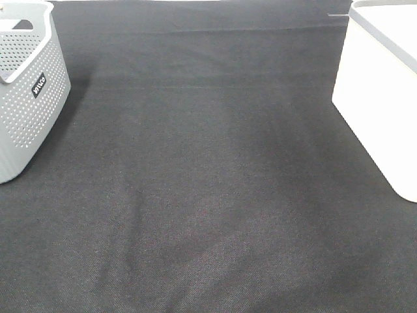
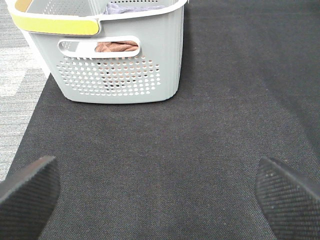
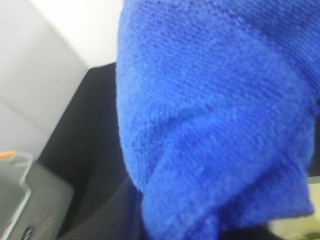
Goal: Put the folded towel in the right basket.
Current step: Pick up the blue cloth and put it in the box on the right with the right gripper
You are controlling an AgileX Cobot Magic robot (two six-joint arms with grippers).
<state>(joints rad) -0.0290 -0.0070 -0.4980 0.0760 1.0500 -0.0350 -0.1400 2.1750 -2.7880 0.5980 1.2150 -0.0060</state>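
Jaws on the left gripper (image 2: 159,200) stand wide apart and hold nothing, with only bare black cloth (image 2: 200,140) between the two fingers (image 2: 30,192). They face the grey basket (image 2: 125,75), which stands near but clear of them, and nothing lies between. On the right gripper the jaws are closed on the towel (image 3: 215,125).

That towel is blue and bunched. It hangs right up against the right wrist camera and fills most of that view. A white wall (image 3: 45,65) rises behind it, with more black cloth lower down. I cannot tell whether that wall belongs to the white basket (image 1: 378,111), but the towel is up and to the right of the grey basket in that view.

From above, the white basket stands well apart from the grey basket, straight across the cloth to its right.

By count:
- **Baskets:** two.
- **Towel:** one.
- **Rags in the grey basket:** two, a brown rag (image 2: 116,46) showing through the handle slot and a purplish rag (image 2: 132,7) up by the rim.
- **On the grey basket itself:** one yellow band (image 2: 55,24) on the rim and one dark label (image 1: 39,85) on the side.

Pale floor (image 2: 15,85) shows just beside the grey basket, past the cloth's edge.
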